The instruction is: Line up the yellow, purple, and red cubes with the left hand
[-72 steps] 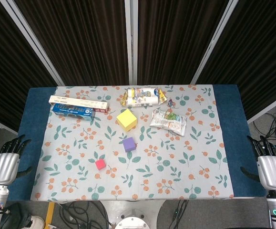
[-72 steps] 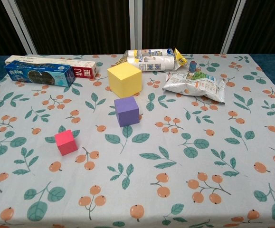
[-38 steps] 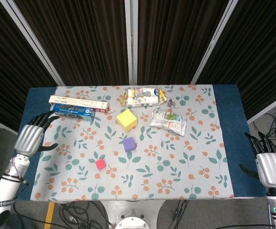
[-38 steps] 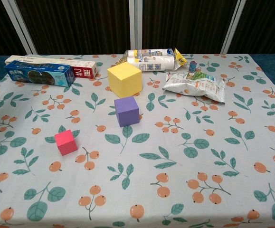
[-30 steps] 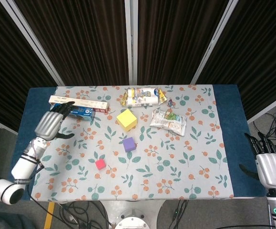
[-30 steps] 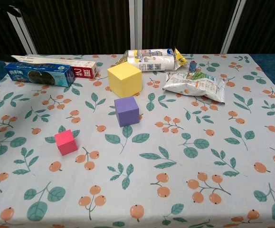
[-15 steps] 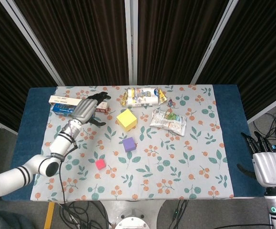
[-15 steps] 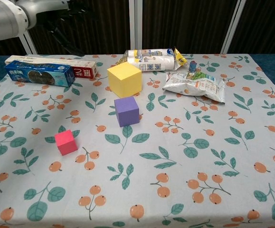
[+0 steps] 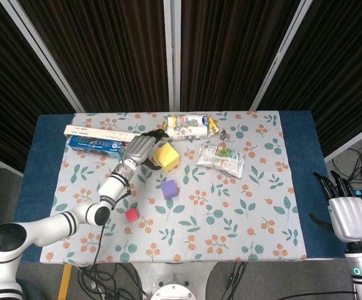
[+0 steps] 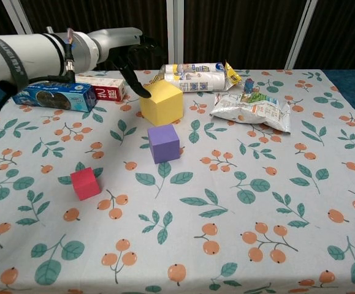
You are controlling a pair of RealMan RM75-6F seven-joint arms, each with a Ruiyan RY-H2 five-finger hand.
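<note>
Yellow cube (image 10: 161, 102) (matte, blocky): left hand (image 9: 141, 149) above it, fingers (image 10: 130, 78) apart.

The left hand (image 9: 142, 149) has a silver-grey metal back and dark, almost black fingers (image 10: 141, 46). Behind the hand sits a short wrist section with thin black rings and a small orange-red mark, and a thin dark cable runs along it. Further back from the hand, the left arm (image 9: 55, 226) is glossy white, built of rounded tube segments parted by black bands, ending in a large white domed joint. The right hand (image 9: 345, 215) shows the same silver-grey boxy back with dark fingers (image 9: 332, 182) above it; below the hand a white wrist cuff carries a small green ring light.
</note>
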